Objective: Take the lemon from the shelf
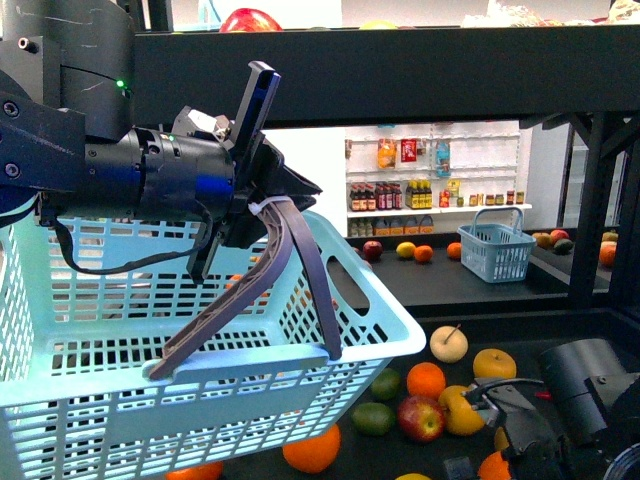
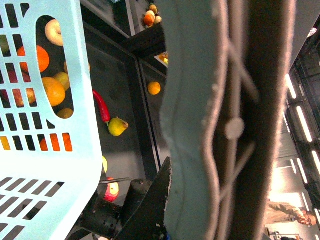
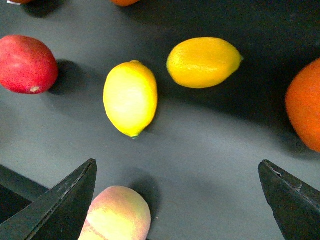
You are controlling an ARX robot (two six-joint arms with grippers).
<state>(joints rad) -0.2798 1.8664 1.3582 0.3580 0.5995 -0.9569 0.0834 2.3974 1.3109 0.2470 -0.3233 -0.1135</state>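
The black shelf (image 1: 400, 60) rises around both arms, its flat dark deck (image 3: 215, 155) smooth and strewn with loose fruit. A pale blue basket (image 1: 200, 370) hangs by its handles from the left gripper (image 1: 290, 130); clamped or merely hooked, I cannot tell. The right gripper (image 3: 177, 170) hovers with its fingers spread wide, and the lemon (image 3: 130, 97) lies just ahead, nearer one finger. It looks light, firm, waxy and likely to roll, so I'd pinch across its plump middle.

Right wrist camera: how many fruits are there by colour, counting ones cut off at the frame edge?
Yellow lemons: 2
Red fruit: 1
Orange fruit: 2
Pink-yellow fruit: 1
Total: 6, plus a dark corner sliver too small to tell.
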